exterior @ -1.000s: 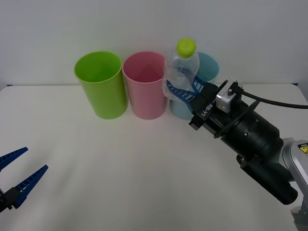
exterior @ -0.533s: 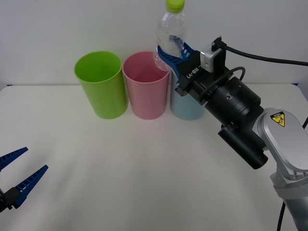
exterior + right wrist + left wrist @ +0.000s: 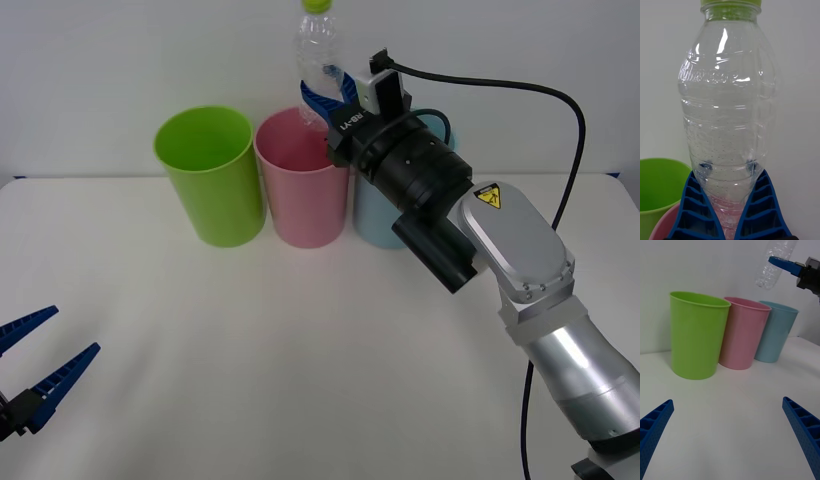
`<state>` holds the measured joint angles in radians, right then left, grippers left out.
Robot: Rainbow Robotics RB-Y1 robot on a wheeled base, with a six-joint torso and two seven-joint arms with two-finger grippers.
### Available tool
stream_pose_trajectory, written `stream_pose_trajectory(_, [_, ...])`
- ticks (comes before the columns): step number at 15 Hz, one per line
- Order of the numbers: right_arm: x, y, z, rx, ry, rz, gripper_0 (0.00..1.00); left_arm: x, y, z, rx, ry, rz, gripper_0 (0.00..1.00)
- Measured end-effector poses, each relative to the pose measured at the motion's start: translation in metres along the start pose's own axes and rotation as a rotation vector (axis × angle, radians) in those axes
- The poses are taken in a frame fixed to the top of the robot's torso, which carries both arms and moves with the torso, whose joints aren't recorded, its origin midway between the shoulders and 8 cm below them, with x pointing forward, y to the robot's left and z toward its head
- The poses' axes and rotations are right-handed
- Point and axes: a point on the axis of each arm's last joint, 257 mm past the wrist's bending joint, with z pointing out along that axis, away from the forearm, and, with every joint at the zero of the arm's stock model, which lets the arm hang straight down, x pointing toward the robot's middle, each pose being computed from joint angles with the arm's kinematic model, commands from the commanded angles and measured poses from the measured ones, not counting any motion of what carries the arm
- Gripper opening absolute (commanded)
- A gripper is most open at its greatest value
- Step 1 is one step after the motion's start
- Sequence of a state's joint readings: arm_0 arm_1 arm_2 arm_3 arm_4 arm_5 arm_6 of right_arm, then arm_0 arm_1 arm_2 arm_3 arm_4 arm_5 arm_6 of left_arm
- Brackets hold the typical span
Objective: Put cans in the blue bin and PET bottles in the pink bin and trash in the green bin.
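My right gripper (image 3: 322, 100) is shut on the lower part of the PET bottle (image 3: 318, 55), a clear ribbed bottle with a lime-green cap. It holds the bottle cap-up in the air, above the right side of the pink bin's (image 3: 300, 185) opening. In the right wrist view the blue fingers (image 3: 696, 206) clamp the PET bottle (image 3: 726, 112), with the pink bin's rim (image 3: 666, 225) below. The green bin (image 3: 210, 180) stands left of the pink one. The blue bin (image 3: 372, 222) stands to its right, mostly behind the arm. My left gripper (image 3: 42, 372) hangs open at the near left. Cans and trash are out of view.
The three bins stand in a row at the table's far edge against a white wall: green bin (image 3: 696, 337), pink bin (image 3: 743, 337), blue bin (image 3: 775, 333). The white table (image 3: 300, 350) stretches wide in front of them. A black cable loops above my right arm.
My right arm has carried the bottle left, from in front of the blue bin to above the pink bin. The left gripper has stayed still.
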<state>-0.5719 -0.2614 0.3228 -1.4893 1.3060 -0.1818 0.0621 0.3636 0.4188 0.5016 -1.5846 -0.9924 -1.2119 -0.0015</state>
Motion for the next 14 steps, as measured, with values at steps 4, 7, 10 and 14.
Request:
stream_pose_trajectory(4, [0.023, 0.005, 0.012, -0.006, 0.051, -0.006, 0.0, 0.0, 0.0, 0.0, 0.0, 0.0, 0.0, 1.0])
stream_pose_trajectory(7, [0.028, 0.01, 0.018, -0.008, 0.063, -0.002, 0.0, 0.0, 0.0, 0.0, 0.0, 0.0, 0.0, 1.0])
stream_pose_trajectory(10, [0.029, 0.011, 0.02, -0.003, 0.065, -0.005, 0.03, 0.0, 0.0, 0.0, 0.0, 0.0, 0.0, 1.0])
stream_pose_trajectory(14, [0.029, 0.009, 0.02, 0.012, 0.066, -0.027, 0.89, 0.0, 0.0, 0.0, 0.0, 0.0, 0.0, 1.0])
